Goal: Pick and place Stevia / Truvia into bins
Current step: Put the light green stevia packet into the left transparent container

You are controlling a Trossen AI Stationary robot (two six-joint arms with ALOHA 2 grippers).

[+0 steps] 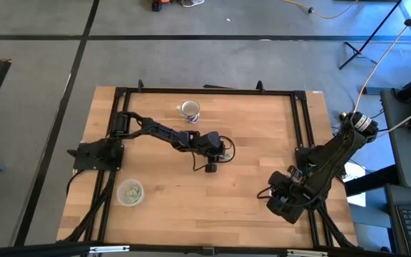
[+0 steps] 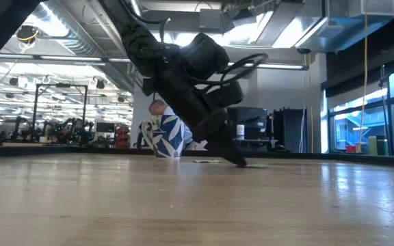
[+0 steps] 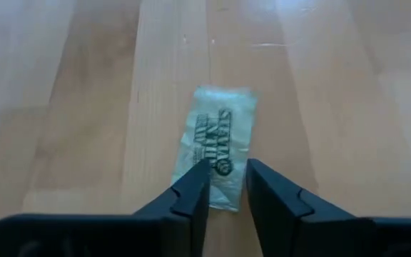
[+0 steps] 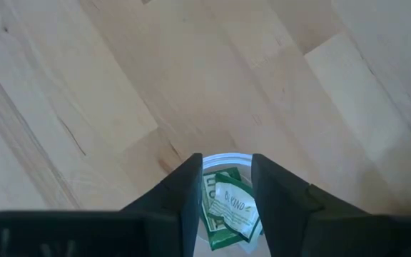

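Note:
One green-and-white Stevia packet (image 3: 218, 135) lies flat on the wooden table at its middle. My left gripper (image 3: 225, 170) slants down over the packet's near end, open, with one fingertip on each side of that end. In the low view its tip (image 2: 239, 162) is down at the tabletop. My right gripper (image 4: 227, 168) hangs open near the table's right side, straight above a clear cup (image 4: 227, 155) that holds green packets (image 4: 232, 207). A second clear cup (image 1: 130, 192) with packets stands at the near left. My left gripper stands with its fingertips (image 3: 198, 175) over the packet's near short end (image 3: 223, 187), coming down at a slant along the packet's length. I cannot tell whether they touch the paper. The packet lies flat on the table.
A white mug with a blue pattern (image 1: 189, 109) stands near the table's far edge, behind my left arm. A black frame rail (image 1: 205, 91) runs around the tabletop. Bare wood lies between the two arms and along the near edge.

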